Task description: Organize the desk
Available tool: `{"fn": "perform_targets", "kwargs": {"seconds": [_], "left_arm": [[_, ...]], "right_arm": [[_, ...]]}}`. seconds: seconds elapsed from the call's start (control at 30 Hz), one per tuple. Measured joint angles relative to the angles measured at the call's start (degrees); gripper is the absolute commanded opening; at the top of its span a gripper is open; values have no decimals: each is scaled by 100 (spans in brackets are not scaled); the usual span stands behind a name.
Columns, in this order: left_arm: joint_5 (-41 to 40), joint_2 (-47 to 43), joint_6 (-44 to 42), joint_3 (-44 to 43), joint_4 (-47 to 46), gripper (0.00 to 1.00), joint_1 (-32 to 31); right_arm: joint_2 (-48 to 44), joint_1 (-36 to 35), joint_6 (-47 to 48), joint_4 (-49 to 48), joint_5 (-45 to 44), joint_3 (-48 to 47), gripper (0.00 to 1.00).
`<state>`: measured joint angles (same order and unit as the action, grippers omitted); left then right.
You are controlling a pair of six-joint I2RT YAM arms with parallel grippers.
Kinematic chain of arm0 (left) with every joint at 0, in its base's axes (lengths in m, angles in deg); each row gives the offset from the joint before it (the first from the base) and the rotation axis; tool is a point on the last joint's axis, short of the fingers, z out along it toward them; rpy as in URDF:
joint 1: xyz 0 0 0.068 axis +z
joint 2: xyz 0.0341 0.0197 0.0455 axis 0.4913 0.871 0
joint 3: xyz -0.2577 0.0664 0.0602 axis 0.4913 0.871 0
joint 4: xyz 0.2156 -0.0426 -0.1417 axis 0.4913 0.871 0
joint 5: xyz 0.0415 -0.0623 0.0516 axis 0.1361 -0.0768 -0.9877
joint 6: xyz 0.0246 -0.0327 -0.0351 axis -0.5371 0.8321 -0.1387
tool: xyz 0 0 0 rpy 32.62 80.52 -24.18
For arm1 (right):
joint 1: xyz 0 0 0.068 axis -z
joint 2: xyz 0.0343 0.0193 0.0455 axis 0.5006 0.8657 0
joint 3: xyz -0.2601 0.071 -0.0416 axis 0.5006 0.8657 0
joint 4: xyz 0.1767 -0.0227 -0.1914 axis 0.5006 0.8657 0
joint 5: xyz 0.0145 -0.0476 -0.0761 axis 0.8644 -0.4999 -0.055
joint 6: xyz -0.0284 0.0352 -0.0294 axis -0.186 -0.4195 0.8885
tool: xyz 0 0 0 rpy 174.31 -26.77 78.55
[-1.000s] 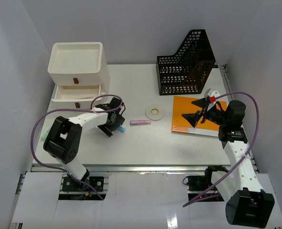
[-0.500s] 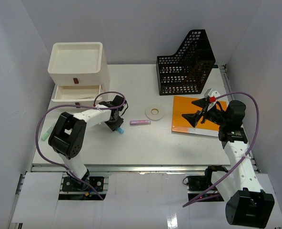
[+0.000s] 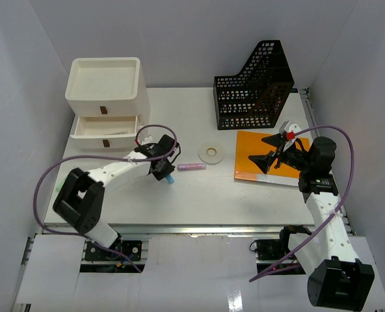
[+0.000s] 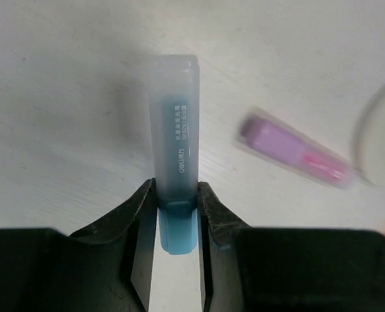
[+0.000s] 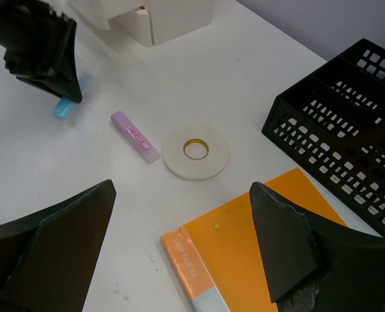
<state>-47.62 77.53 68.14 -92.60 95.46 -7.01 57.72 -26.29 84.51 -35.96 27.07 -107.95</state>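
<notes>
My left gripper (image 3: 166,171) is shut on a blue highlighter (image 4: 175,146), pinched near its blue end just above the white desk (image 3: 199,201). From the top its blue tip (image 3: 171,179) pokes out under the fingers. A pink highlighter (image 3: 192,167) lies just to the right of it on the desk. On the right side, my right gripper (image 3: 265,151) hovers open and holds nothing, above an orange clip file (image 5: 257,260) lying flat.
A white tape roll (image 3: 217,155) lies between the pink highlighter and the file. A black mesh file holder (image 3: 254,91) stands at the back right. A white three-drawer box (image 3: 105,97) stands at the back left, its middle drawer (image 3: 101,127) pulled out.
My left gripper's jaws have closed on the blue highlighter, and that arm has stretched out and shifted slightly right. The right arm has not moved.
</notes>
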Motion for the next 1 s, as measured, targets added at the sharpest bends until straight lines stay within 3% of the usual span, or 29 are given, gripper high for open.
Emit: {"fn": "perform_targets", "kwargs": {"seconds": [0.23, 0.4, 0.57, 0.63, 0.73, 0.87, 1.0], "left_arm": [[-261, -1529, -184, -869, -17, 8, 267], [-64, -1667, -209, -1396, -127, 8, 1755], [406, -1071, -240, -1656, -39, 13, 3201], [580, -751, -241, -1768, 47, 25, 3552], [826, -278, -240, -1990, 129, 58, 3914], [1006, 115, -209, -2195, 138, 87, 4180], [1148, 118, -261, -2288, -1, 90, 4198]], "right_arm": [[-28, 4, 2, 2, 39, 0, 90], [-30, 4, 12, 2, 47, 0, 90], [-37, 4, 132, 92, 110, 0, 90], [-38, 4, 211, 166, 139, 0, 90], [-37, 4, 340, 292, 190, 0, 90], [-10, 4, 581, 502, 280, -5, 90], [189, -289, 1350, 1263, 198, -190, 90]]}}
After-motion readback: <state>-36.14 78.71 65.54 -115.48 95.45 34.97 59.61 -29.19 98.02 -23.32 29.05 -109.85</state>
